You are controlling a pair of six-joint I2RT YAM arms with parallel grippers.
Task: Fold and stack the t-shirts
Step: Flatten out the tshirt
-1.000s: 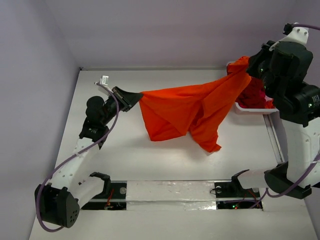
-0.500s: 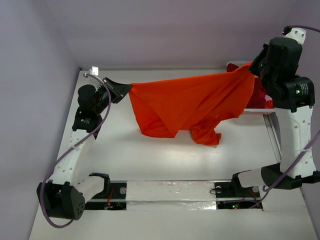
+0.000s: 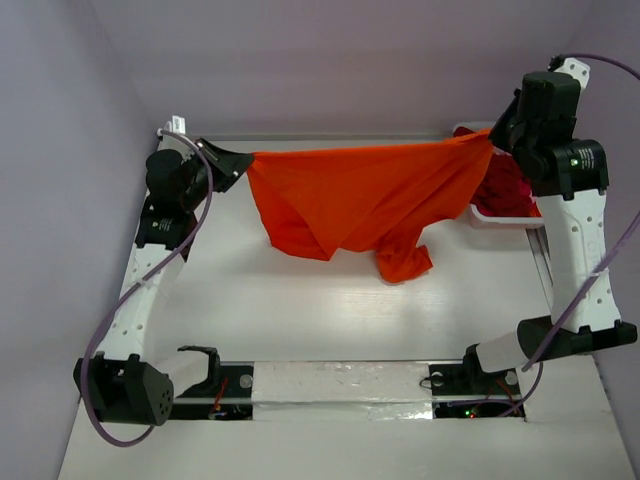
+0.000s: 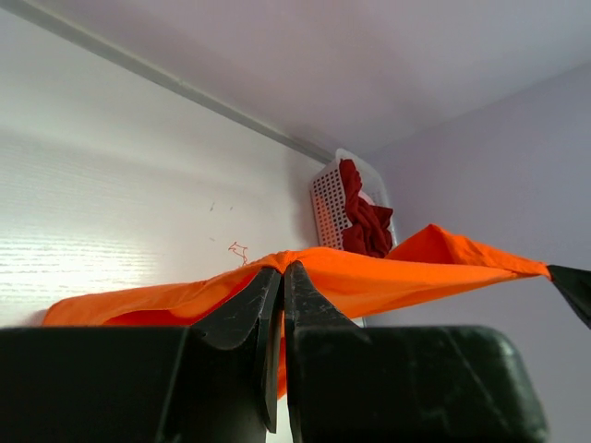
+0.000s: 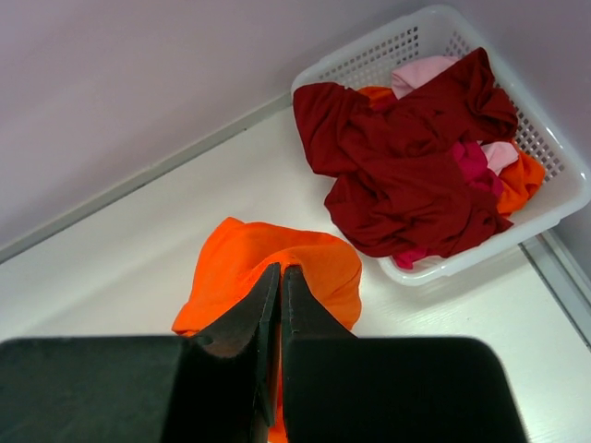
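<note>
A bright orange t-shirt (image 3: 365,195) hangs stretched in the air between both arms, its lower folds drooping toward the table. My left gripper (image 3: 243,160) is shut on its left corner; in the left wrist view the cloth (image 4: 388,272) runs out from the closed jaws (image 4: 283,269). My right gripper (image 3: 490,140) is shut on the right corner, and the right wrist view shows orange cloth (image 5: 268,263) bunched at its tips (image 5: 281,270). Dark red (image 5: 406,166) and pale pink (image 5: 420,72) t-shirts lie heaped in the basket.
A white lattice basket (image 5: 554,198) stands at the far right of the table, by the back wall (image 3: 330,60). A metal rail (image 3: 545,270) runs along the table's right side. The arm bases sit at the near edge (image 3: 340,385).
The left gripper has moved left and toward the back wall. The orange t-shirt has gone from sagging to pulled nearly taut along its top edge.
</note>
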